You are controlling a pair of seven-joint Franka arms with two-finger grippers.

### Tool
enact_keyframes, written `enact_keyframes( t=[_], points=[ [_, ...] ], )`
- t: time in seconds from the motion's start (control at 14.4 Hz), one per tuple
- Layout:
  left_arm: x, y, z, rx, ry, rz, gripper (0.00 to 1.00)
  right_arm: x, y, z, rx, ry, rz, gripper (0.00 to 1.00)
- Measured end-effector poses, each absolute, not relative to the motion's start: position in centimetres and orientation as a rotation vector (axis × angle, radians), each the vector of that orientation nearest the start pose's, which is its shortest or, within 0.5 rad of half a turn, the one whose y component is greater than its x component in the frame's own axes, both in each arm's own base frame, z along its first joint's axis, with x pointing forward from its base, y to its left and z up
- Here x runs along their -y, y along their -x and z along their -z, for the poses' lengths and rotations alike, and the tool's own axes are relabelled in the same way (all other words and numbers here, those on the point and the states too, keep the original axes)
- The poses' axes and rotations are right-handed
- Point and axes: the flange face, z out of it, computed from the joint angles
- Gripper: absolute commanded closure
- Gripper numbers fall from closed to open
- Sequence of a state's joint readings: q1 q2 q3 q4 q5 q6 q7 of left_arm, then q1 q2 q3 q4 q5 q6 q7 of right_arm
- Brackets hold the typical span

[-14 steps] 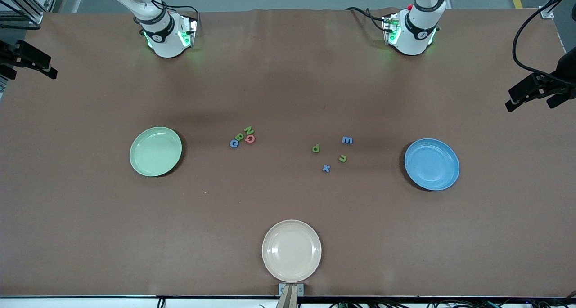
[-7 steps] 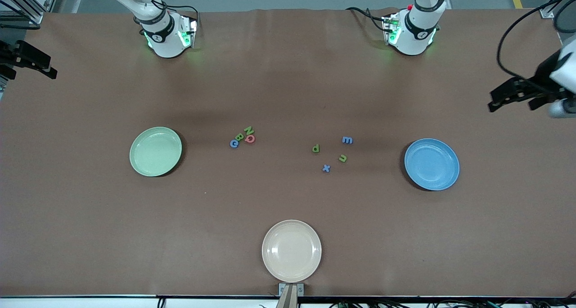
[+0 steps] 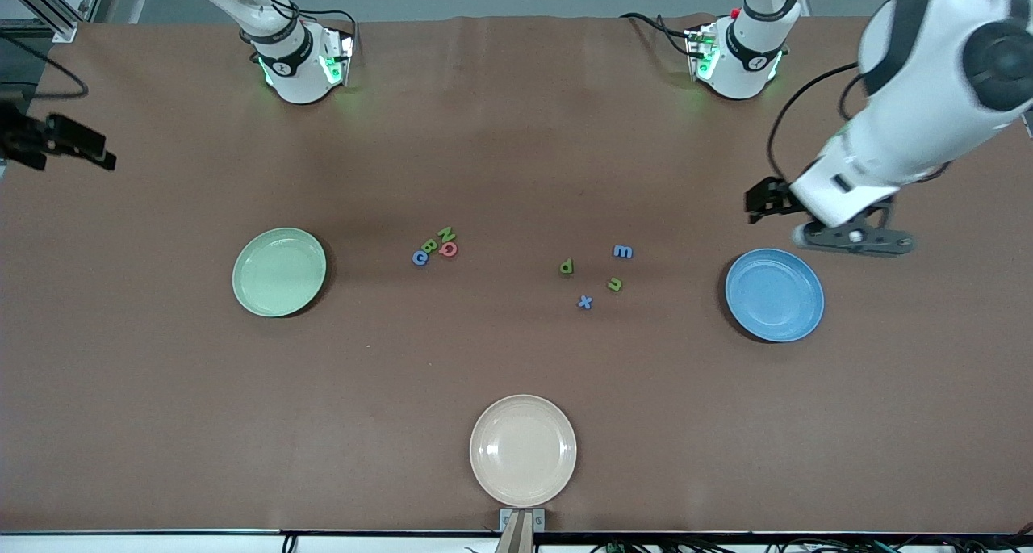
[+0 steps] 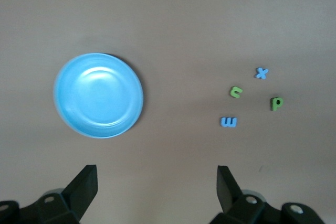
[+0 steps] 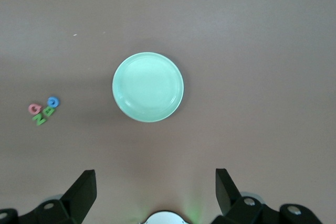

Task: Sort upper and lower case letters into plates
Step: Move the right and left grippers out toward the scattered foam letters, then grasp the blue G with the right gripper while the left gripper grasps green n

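Capitals blue G (image 3: 420, 257), green B (image 3: 429, 247), green N (image 3: 446, 233) and red Q (image 3: 449, 249) lie bunched mid-table. Small blue m (image 3: 622, 252), green p (image 3: 566, 266), green n (image 3: 615, 283) and blue x (image 3: 585, 302) lie scattered toward the blue plate (image 3: 774, 295). The pale green plate (image 3: 279, 272) is empty, as is the blue one. My left gripper (image 3: 855, 242) hangs high over the table by the blue plate, open and empty (image 4: 156, 174). My right gripper (image 3: 64, 145) is up at the right arm's end of the table, open and empty (image 5: 155, 178).
A beige plate (image 3: 523, 450) sits empty near the table edge closest to the front camera. The two arm bases (image 3: 299, 60) (image 3: 738, 56) stand along the edge farthest from it. The left arm's white links (image 3: 928, 77) reach over the table's left-arm end.
The left arm has swung in from the table's end, its gripper now over the table beside the blue plate. The right gripper has shifted slightly. Letters and plates have not moved.
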State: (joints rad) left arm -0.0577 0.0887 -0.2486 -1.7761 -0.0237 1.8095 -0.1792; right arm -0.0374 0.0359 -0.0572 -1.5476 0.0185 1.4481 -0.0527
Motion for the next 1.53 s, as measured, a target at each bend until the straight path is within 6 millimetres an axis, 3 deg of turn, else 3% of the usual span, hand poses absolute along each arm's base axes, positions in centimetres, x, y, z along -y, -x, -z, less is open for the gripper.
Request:
enact_keyframes(
  t=[0.21, 0.42, 0.63, 0.83, 1.04, 1.32, 1.53],
  points=[
    [21.7, -55.0, -44.0, -0.168, 3.176, -0.150, 0.00, 6.1, -57.9, -54.9, -0.094, 3.100, -0.300, 0.00],
    [24.9, -55.1, -38.9, -0.195, 3.198, -0.163, 0.00, 4.5, -59.1, -52.6, -0.255, 3.088, -0.315, 0.00],
    [27.7, -54.8, -34.2, -0.232, 3.199, -0.121, 0.00, -0.8, -59.5, -50.2, -0.462, 3.072, -0.301, 0.00],
    [29.6, -54.1, -30.5, -0.282, 3.191, -0.149, 0.00, -6.2, -58.9, -43.9, -0.558, 3.059, -0.250, 0.00],
    [31.0, -53.8, -28.5, -0.349, 3.181, -0.108, 0.00, -11.1, -56.7, -36.9, -0.654, 3.027, -0.157, 0.00],
    [31.8, -53.5, -25.0, -0.415, 3.182, -0.038, 0.00, -17.6, -53.2, -31.5, -0.727, 2.998, -0.042, 0.00],
    [32.0, -53.2, -22.5, -0.348, 3.199, -0.061, 0.00, -23.2, -50.7, -27.3, -0.790, 2.968, 0.012, 0.00]
  ],
)
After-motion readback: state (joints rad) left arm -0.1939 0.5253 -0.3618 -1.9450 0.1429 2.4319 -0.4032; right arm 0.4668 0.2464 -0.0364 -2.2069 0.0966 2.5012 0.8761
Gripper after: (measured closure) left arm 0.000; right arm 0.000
